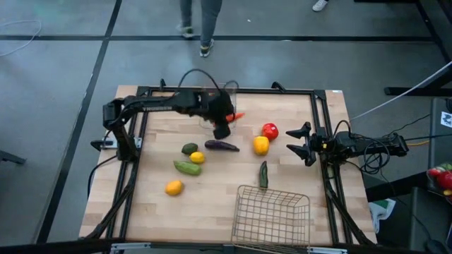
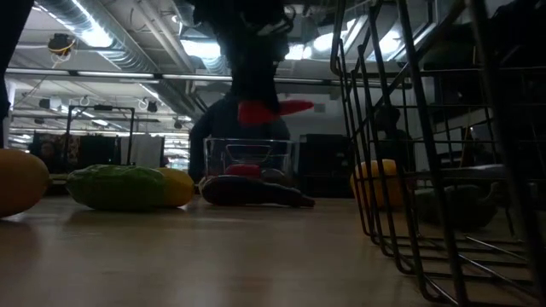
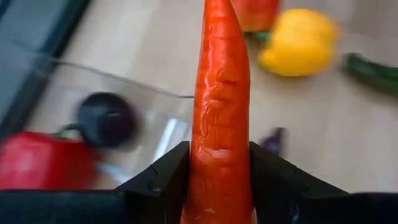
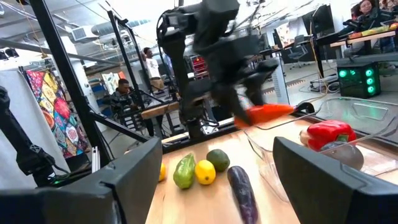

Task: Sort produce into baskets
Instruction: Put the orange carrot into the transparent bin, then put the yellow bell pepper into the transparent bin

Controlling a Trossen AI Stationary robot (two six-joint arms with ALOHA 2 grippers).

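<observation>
No readable brand, label or writing on any item.

Wire basket (image 1: 272,215): at the near edge of the bench (image 1: 152,208), right of centre; nothing visible inside it.

Orange fruit (image 1: 174,187): near left, alone on the wood.

Green cucumber (image 1: 263,174): just beyond the wire basket's far rim, lying lengthwise.

Cluster at centre left: green squash (image 1: 187,168), yellow lemon (image 1: 197,157) and dark green avocado (image 1: 189,148), close together.

Purple eggplant (image 1: 222,146): centre of the bench, lying crosswise.

Yellow pepper (image 1: 260,144) and red tomato (image 1: 270,130): right of centre, just beside each other.

Right gripper (image 1: 299,142): at the bench's right edge, arm stretched in level from the right, fingers spread wide and holding nothing.

Left gripper (image 3: 219,163): arm reaching from the far left corner across the back of the bench, wrist bent downward, fingers clamped on either side of an orange carrot (image 3: 221,106). The carrot hangs raised above the rim of the clear bin (image 2: 249,162).

Clear bin contents: 1 red pepper (image 4: 328,133) and 1 dark round fruit (image 3: 106,118).

Floor beyond the bench: a person's legs (image 1: 199,21).
</observation>
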